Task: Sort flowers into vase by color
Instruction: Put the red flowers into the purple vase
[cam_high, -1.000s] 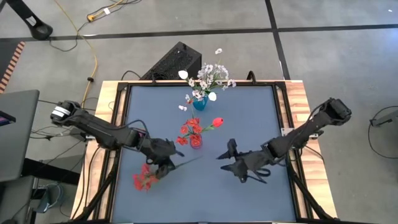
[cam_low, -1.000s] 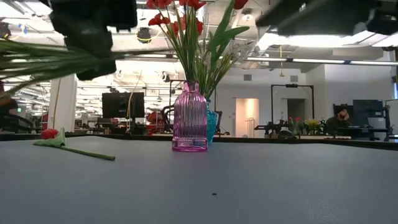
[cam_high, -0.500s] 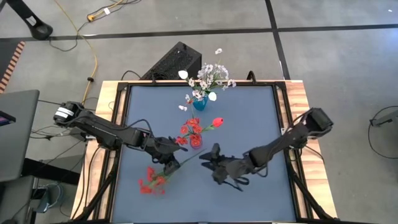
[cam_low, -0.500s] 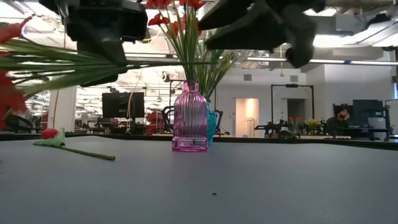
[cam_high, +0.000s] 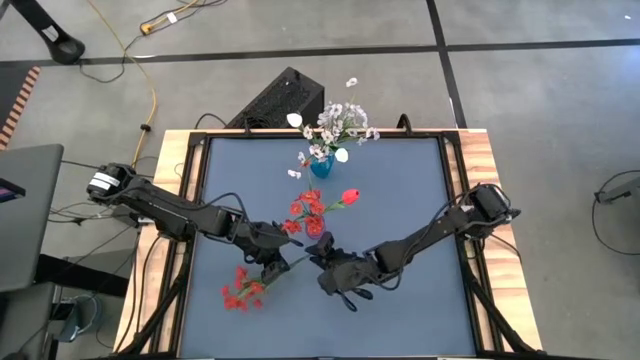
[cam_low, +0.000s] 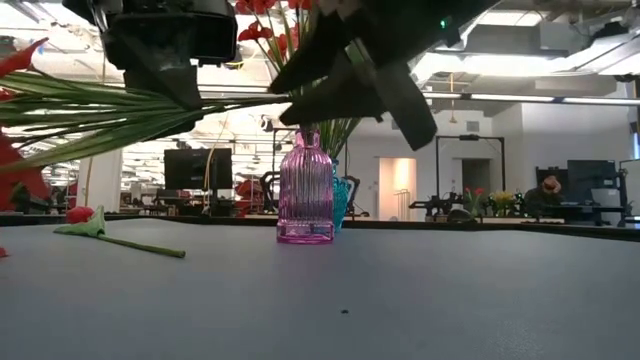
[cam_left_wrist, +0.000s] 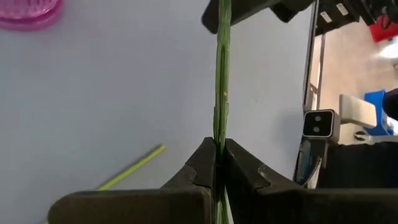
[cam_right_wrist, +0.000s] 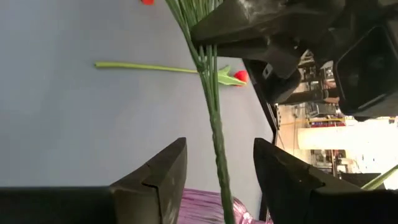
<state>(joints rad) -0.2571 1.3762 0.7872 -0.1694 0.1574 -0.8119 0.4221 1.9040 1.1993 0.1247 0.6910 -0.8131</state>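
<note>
Centre of the frame: the left tool (cam_high: 272, 262) pinches a red flower (cam_high: 240, 292) stem level, so the right tool (cam_high: 325, 272), jaws apart astride it, can take over.

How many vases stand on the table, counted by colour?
Pink ribbed glass vase: 1
Blue glass vase: 1
Total: 2
</note>
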